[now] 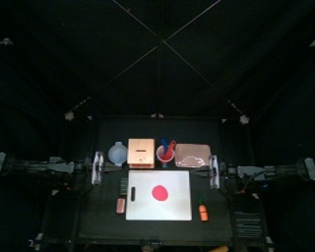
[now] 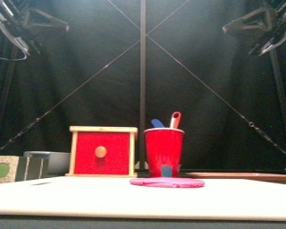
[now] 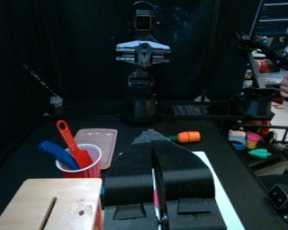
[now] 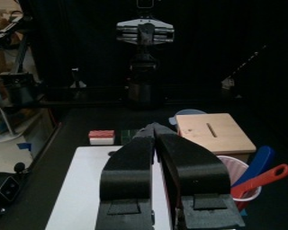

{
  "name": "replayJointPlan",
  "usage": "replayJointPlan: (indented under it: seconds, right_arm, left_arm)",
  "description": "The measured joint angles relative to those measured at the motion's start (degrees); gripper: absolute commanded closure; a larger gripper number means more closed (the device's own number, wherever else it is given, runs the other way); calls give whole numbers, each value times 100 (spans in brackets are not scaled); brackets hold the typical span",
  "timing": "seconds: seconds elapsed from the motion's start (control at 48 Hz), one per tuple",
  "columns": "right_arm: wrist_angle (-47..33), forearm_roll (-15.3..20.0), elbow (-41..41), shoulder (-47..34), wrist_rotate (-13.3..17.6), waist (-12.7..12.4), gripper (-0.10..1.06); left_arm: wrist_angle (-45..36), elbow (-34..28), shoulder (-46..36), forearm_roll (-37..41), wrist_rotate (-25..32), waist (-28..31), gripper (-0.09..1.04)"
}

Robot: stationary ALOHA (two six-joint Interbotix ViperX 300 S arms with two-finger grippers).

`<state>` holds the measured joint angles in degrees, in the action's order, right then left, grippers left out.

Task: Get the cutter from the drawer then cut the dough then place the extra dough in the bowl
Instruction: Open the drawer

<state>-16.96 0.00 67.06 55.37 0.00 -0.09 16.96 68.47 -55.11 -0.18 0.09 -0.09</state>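
Low in the middle of the top view, the red dough (image 1: pixel 160 193) lies flat on the white board (image 1: pixel 137 205). I judge it soft, light and easily torn, best lifted at its edge. I see no cutter; the box (image 1: pixel 142 151) above it shows its red drawer front (image 2: pixel 101 152) closed. My left tool (image 3: pixel 158 153) and right tool (image 4: pixel 160 135) are both pinched narrow, holding nothing.
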Motion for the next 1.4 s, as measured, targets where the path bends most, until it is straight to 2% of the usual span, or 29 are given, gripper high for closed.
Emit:
replayJointPlan:
  seconds: [0.188, 0.396, 0.625, 0.75, 0.938, 1.083, 1.208, 1.396]
  right_arm:
    - [0, 0, -35, -431, -9, -88, 95]
    - [0, -9, -721, -1802, -9, -281, 95]
    - [-9, -18, -2013, -3498, -18, -571, 95]
    - [0, -97, -2786, -4430, 0, -809, 95]
    - [35, -141, -3595, -5502, -9, -1134, 95]
    - [237, -149, -4043, -6117, 26, -1301, 95]
    - [536, -158, -4351, -6478, 9, -1345, 95]
    - [967, -185, -4799, -6882, -9, -1354, 95]
  left_arm:
    - [79, 149, 202, -299, -70, -62, 94]
    - [492, 343, 694, -1389, -88, -237, 94]
    - [809, 378, 1424, -3208, -158, -501, 94]
    - [1107, 378, 1837, -4219, -185, -729, 94]
    - [1723, 378, 2320, -5309, -202, -1213, 94]
    - [2417, 360, 2654, -5915, -220, -1608, 94]
    - [3041, 290, 3006, -6398, -220, -1890, 94]
    - [3551, -9, 3709, -6996, -220, -2030, 94]
